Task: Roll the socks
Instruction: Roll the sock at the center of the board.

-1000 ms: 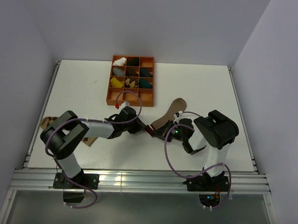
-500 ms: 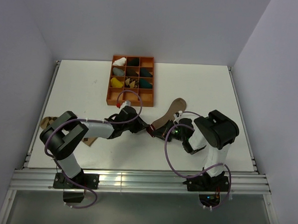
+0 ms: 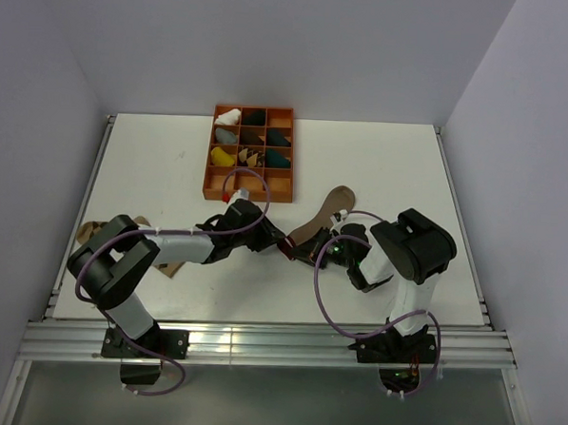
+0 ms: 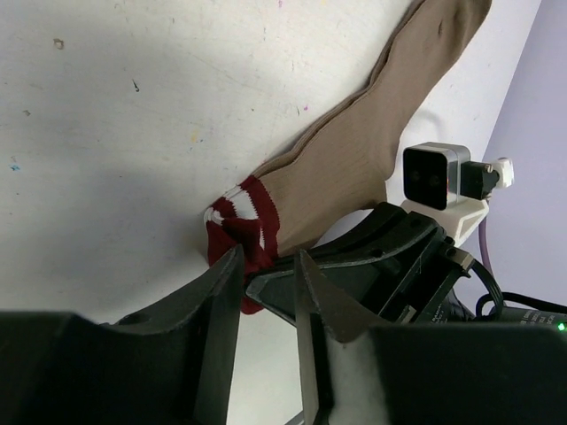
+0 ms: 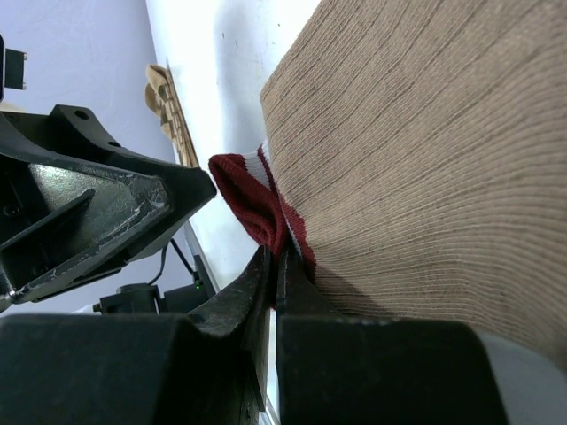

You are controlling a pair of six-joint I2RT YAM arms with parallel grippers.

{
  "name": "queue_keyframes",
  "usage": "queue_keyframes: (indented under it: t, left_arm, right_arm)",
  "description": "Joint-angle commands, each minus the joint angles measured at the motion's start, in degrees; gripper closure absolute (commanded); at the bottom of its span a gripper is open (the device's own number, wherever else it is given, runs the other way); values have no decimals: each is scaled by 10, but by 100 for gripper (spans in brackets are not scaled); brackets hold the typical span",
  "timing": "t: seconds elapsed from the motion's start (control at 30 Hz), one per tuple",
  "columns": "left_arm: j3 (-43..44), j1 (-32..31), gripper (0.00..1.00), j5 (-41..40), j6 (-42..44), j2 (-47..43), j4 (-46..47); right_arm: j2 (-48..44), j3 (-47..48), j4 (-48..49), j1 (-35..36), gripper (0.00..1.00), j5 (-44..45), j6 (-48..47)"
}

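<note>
Between the right fingers (image 5: pixel 237 305), pressed shut, sits the red-and-white cuff (image 4: pixel 248 212) of the tan sock (image 4: pixel 354 150). The left fingers (image 4: pixel 221 301) stand parted beside it. The sock lies flat mid-worktop (image 3: pixel 391 161), the argyle sock (image 3: pixel 91 229) far left, an orange tray (image 3: pixel 279 186) behind.

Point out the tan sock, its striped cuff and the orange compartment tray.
tan sock (image 4: pixel 354 150): left wrist view, on the ribbed leg.
striped cuff (image 4: pixel 248 221): left wrist view, on the red-and-white band at the sock's opening.
orange tray (image 3: pixel 270 109): top external view, on its far rim.
</note>
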Motion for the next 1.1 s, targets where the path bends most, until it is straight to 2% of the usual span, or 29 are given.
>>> queue_keyframes:
  t: [0.0, 0.27, 0.47, 1.07]
  left_arm:
    - [-3, -4, 66, 7, -8, -17, 13]
    - [-2, -3, 69, 11, -7, -14, 2]
    - [-6, -4, 68, 1, -4, -31, -46]
    - [-2, -5, 72, 17, 2, 4, 15]
  right_arm:
    - [-13, 9, -16, -5, 100, 7, -16]
    - [-18, 8, -21, -6, 100, 7, -18]
    - [-17, 8, -21, -5, 100, 7, -18]
    - [-20, 12, -28, -5, 100, 7, -24]
